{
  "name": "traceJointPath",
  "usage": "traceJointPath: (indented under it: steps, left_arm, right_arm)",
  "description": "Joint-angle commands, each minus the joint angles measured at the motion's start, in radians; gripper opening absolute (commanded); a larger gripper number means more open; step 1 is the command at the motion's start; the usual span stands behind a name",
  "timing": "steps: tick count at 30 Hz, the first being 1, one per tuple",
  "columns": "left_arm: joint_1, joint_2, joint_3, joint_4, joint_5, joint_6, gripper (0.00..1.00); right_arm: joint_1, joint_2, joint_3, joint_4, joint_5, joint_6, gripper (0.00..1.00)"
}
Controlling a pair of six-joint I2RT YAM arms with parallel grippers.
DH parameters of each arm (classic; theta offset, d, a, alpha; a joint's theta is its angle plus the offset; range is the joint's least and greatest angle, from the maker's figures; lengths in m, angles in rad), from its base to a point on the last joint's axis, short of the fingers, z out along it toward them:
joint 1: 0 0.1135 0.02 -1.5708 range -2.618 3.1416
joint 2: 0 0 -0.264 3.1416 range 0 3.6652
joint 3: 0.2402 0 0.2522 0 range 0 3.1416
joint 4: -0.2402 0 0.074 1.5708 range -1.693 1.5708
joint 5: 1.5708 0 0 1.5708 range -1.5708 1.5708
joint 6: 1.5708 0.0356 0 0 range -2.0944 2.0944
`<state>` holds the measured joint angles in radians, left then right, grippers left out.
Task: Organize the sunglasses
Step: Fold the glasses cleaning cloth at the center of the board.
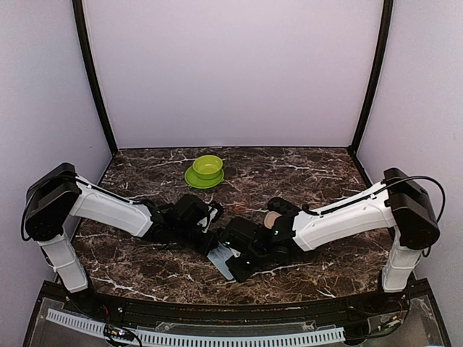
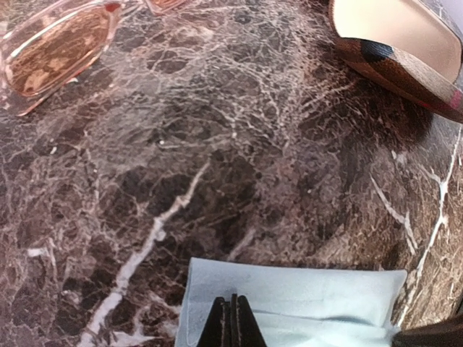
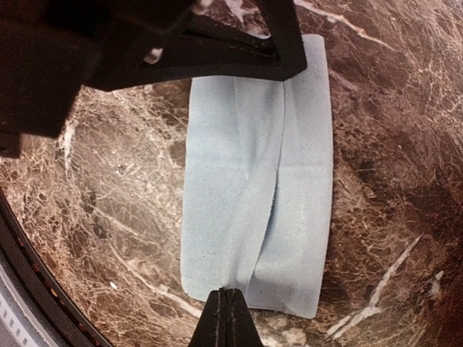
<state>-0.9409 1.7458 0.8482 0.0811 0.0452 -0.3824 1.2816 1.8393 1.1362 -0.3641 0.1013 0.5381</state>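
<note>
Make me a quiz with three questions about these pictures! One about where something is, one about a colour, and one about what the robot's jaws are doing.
1. Where is the green bowl?
A) on top of an arm
B) on a green plate
C) inside a case

2. What colour are the lenses of the sunglasses?
A) reddish-brown
B) green
C) blue

3. How are the left arm's jaws?
A) wide open
B) holding the bowl
C) shut

Answers:
1 B, the bowl sits right on the plate.
2 A, the left wrist view shows see-through reddish-brown lenses.
3 C, they press together with no gap, at the edge of the light blue cloth.
</note>
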Motion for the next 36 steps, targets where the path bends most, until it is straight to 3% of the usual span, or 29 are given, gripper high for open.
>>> traceJointPath:
  steps: [1,14,24,36]
  left_arm:
    - [-0.003,-0.039,-0.011,0.014,-0.013,-0.009,0.00]
    - [-0.004,-0.033,-0.002,-0.011,-0.010,-0.004,0.00]
    - [-0.012,-0.079,-0.029,-0.029,-0.019,-0.032,0.17]
    - [-0.018,-0.140,-0.094,-0.041,-0.037,-0.053,0.21]
  right_arm:
    - [0.015,0.010,0.042,0.025,-0.009,0.008,0.00]
    - [0.022,0.028,0.042,0.021,-0.018,0.008,0.00]
    - [0.034,0.020,0.026,0.043,-0.027,0.017,0.07]
    - [0.049,-0.016,-0.050,0.134,-0.084,0.044,0.13]
